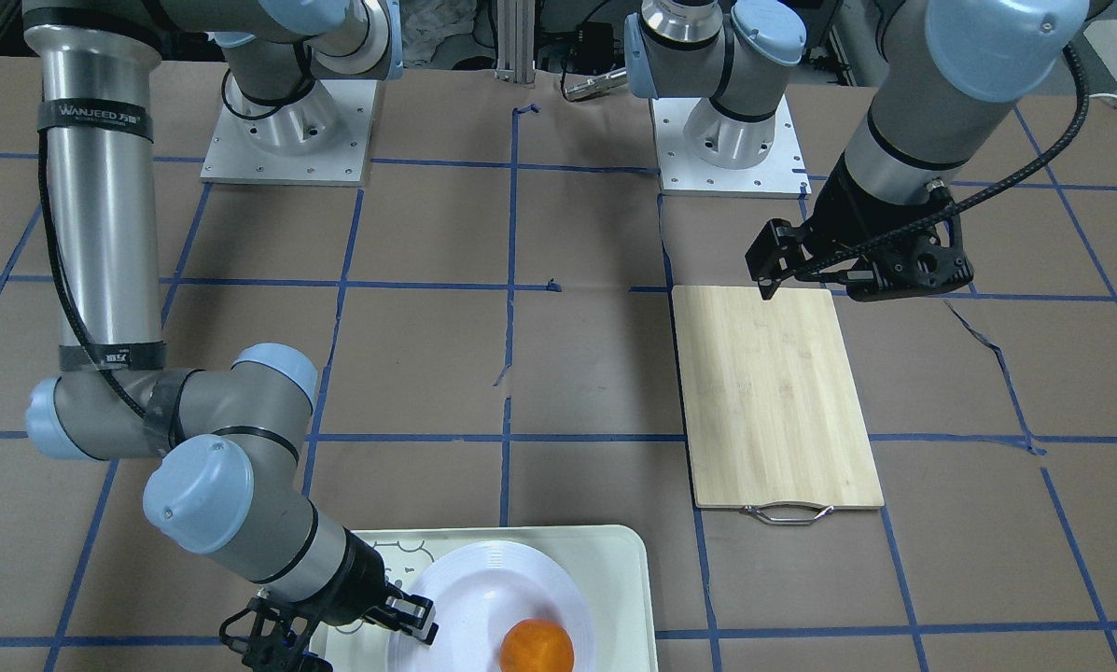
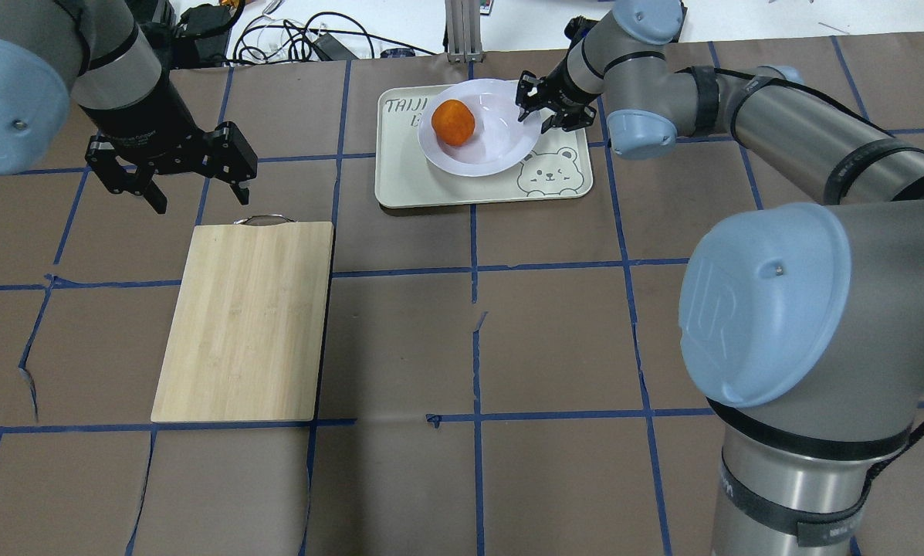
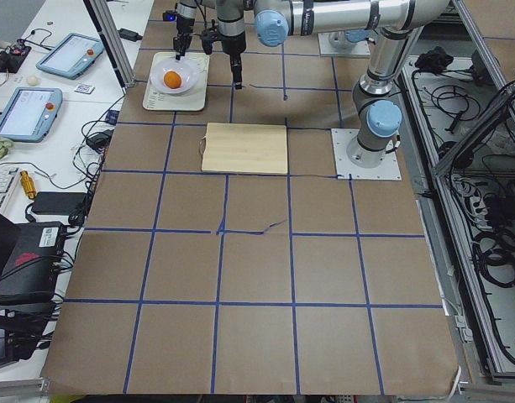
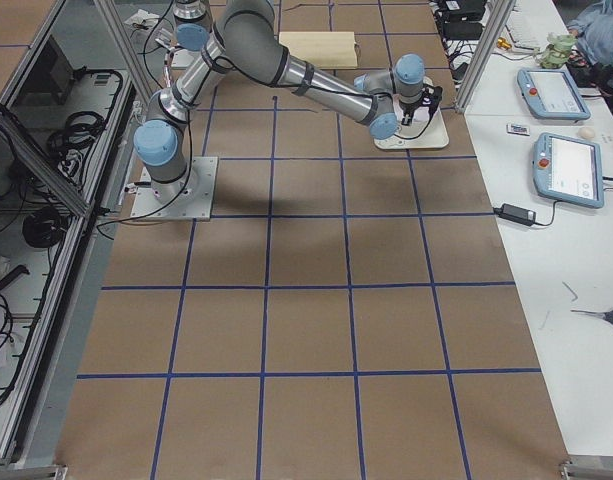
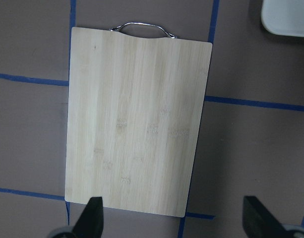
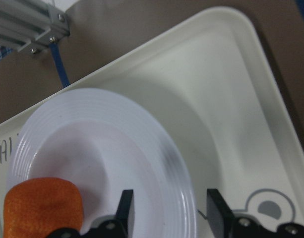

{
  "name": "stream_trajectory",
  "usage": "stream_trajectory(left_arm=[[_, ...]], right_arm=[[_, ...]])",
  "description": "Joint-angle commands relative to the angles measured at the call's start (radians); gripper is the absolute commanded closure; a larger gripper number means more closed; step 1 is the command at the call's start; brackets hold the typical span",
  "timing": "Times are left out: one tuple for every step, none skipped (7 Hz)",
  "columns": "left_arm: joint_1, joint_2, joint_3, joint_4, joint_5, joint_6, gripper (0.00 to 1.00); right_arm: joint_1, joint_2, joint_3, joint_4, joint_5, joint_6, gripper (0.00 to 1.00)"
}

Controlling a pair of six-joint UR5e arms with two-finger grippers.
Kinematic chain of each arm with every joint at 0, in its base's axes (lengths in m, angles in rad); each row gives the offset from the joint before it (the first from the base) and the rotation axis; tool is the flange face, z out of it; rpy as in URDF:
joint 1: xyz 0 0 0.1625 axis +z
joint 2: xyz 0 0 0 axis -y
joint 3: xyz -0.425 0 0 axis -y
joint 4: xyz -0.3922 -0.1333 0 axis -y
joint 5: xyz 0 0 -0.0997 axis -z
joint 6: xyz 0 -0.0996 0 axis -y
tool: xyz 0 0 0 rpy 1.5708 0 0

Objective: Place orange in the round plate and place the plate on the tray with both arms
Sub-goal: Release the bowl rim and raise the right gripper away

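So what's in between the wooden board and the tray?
Nothing sits there. In the overhead view, only bare brown table and a strip of blue tape lie between the wooden board and the tray.

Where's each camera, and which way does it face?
Overhead: behind the shoulders, looking down; left tool, right tool.
Front: across the table, facing the robot; both tools.
Left end: along the table; both tools.
Right end: opposite way; right tool.
Left wrist: down on board; own fingertips.
Right wrist: plate, orange, tray; own fingertips.
Front and overhead share the orange.
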Motion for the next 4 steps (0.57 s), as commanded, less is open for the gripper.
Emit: stream_trajectory(left_arm=[[0.0, 0.0, 0.0, 0.0, 0.001, 0.0, 0.0], [0.0, 0.0, 0.001, 0.002, 0.0, 0.0, 0.0], [0.0, 0.0, 0.001, 0.015, 0.0, 0.0, 0.0], [0.0, 0.0, 0.007, 0.037, -0.014, -0.003, 0.0]], right_arm=[[-0.021, -0.083, -0.138, 0.306, -0.135, -0.16, 0.0], [-0.02, -0.13, -0.227, 0.482, -0.224, -0.216, 0.0], [-0.003, -0.208, -0.272, 0.696, -0.265, -0.219, 0.0], [0.018, -0.3, -0.239, 0.806, -0.265, -0.271, 0.0]])
